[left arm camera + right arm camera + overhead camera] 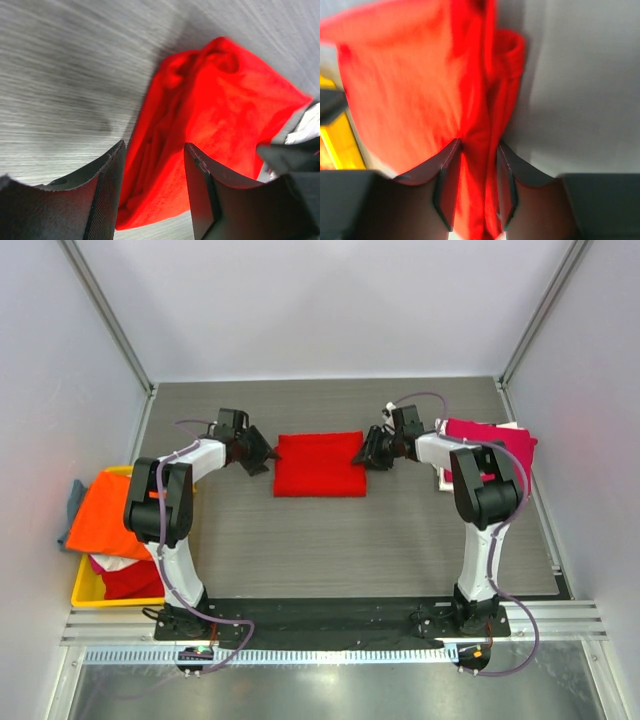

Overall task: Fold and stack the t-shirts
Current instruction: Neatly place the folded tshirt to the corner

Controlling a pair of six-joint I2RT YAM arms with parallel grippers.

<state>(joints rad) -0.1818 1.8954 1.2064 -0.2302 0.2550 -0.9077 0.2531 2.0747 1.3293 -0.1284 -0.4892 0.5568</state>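
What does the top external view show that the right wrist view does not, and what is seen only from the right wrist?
Only the top external view shows the whole left gripper, the magenta-pink t-shirt at the right and the orange t-shirt. Only the right wrist view shows bunched fabric lying between the fingers of the right gripper; whether they pinch it is unclear. Both show the red t-shirt, the right gripper at its edge, and some of the yellow crate.

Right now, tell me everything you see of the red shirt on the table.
The red shirt is soft cotton-like cloth, folded into a flat rectangle midway across the table, with layered folds showing at its edges. The right gripper is at its right edge, though whether it pinches the cloth is unclear; the left gripper stands open off its left edge.
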